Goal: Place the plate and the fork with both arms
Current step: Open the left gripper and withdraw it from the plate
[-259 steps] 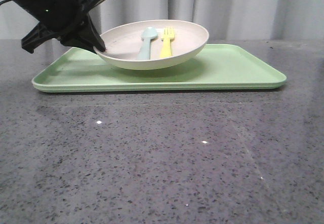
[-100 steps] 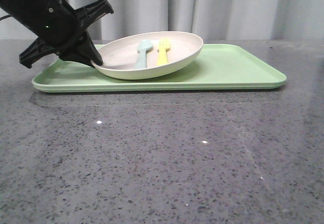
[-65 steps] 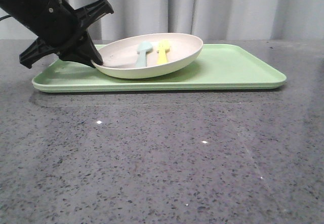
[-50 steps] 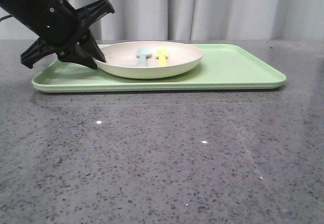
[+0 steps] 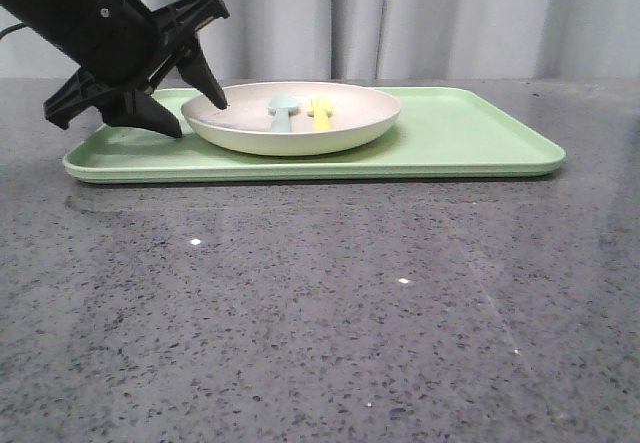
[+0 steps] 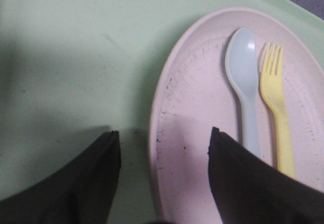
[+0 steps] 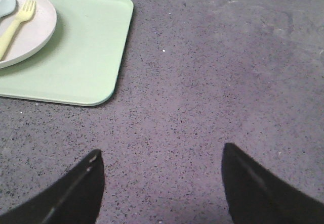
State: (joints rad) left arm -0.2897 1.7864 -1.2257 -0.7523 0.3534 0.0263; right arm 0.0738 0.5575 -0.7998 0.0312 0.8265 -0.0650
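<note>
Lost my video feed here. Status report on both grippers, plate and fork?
Left gripper open, straddling plate rim. Right gripper open over bare table, holding nothing. Plate flat on green tray; fork lying in it beside spoon. Nothing blocking.

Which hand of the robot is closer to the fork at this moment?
The left. The left hand is open astride the plate rim, near the fork. The right hand hovers over bare table, beyond the tray.
</note>
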